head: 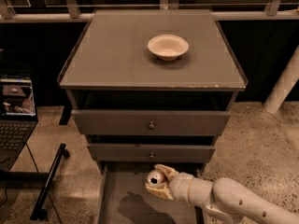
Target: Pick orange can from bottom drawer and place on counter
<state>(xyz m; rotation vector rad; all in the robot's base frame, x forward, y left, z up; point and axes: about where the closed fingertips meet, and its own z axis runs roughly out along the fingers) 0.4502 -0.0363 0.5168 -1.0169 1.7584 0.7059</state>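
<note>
The bottom drawer (pixel 122 203) is pulled open at the foot of the cabinet, and its flat floor shows. My gripper (pixel 155 181) reaches in from the lower right, above the drawer's right half. It is shut on the orange can (pixel 153 177), whose silvery round top with a dark opening faces the camera. One finger lies above the can and one below it, and the can's body is mostly hidden between them. The can casts a shadow on the drawer floor. The counter (pixel 121 55) is the broad grey top of the cabinet, well above the gripper.
A pale shallow bowl (pixel 167 46) sits on the counter, right of centre and toward the back. Two upper drawers with small knobs (pixel 151 124) are closed. An open laptop (pixel 16 111) sits on a dark stand at left. A white post (pixel 282 85) is at right.
</note>
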